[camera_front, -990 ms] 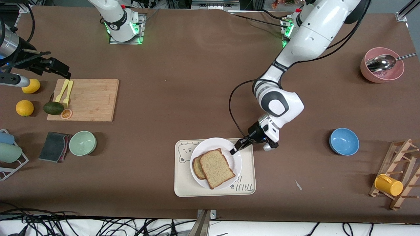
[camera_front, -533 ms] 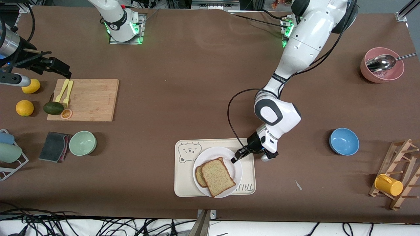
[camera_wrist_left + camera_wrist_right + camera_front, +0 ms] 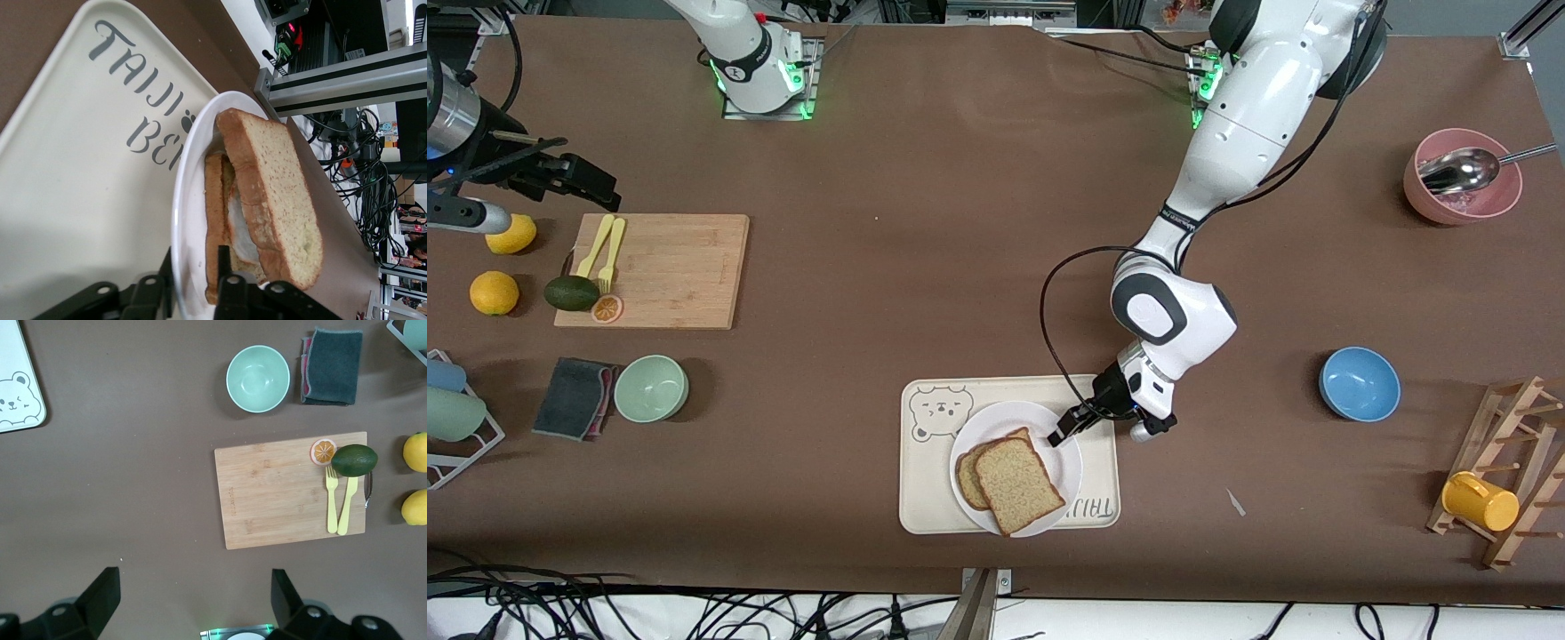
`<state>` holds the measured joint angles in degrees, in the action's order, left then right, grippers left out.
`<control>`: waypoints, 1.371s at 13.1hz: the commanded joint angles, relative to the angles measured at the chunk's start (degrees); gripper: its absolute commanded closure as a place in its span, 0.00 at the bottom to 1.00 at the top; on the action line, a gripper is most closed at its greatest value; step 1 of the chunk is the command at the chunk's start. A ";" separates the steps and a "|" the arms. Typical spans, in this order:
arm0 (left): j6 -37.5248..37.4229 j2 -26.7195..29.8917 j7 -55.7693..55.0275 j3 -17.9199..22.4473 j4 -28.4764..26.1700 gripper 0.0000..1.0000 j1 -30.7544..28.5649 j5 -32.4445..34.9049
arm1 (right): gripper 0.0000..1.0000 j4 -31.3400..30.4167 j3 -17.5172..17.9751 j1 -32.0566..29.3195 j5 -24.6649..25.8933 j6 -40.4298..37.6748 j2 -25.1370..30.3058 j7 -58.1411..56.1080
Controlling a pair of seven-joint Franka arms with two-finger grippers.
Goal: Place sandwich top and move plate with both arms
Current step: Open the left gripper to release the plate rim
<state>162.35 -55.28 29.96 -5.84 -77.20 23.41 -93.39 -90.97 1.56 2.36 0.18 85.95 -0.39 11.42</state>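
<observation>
Plate [image 3: 183, 200] rim, per wrist view, inside left pincer [image 3: 195, 267], grip unclear; right pincer [image 3: 193, 587] spread.

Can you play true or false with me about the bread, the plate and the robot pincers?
1. The sandwich top lies on the white plate. True.
2. The plate sits on the wooden cutting board. False: it sits on the cream bear tray.
3. The left pincer is at the plate's rim. True.
4. The right pincer holds the green bowl. False: it is open, holding nothing.
5. A spoon rests in the blue bowl. False: it rests in the pink bowl.
</observation>
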 commanded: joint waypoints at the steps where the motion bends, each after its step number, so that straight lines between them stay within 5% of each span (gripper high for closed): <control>1: 0.86 -0.53 -1.84 0.56 1.44 0.00 1.28 0.93 | 0.00 -0.35 0.28 -0.25 -0.53 -0.26 0.83 -0.61; 3: 0.86 0.87 -1.84 0.56 0.48 0.00 1.11 0.58 | 0.00 -0.35 0.28 -0.25 -0.53 -0.26 0.74 -0.61; 14: 0.86 21.95 -1.49 0.12 -26.13 0.00 -1.61 1.19 | 0.00 -0.35 0.28 -0.25 -0.62 0.09 0.74 -0.61; 18: 0.25 23.46 -0.96 -0.58 -28.35 0.00 -5.04 4.07 | 0.00 -0.35 0.28 -0.25 -0.62 -0.08 0.30 -0.70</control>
<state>163.31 -34.17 29.57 -5.51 -102.43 20.19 -92.86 -90.99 1.59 2.36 0.18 85.99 -0.44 11.42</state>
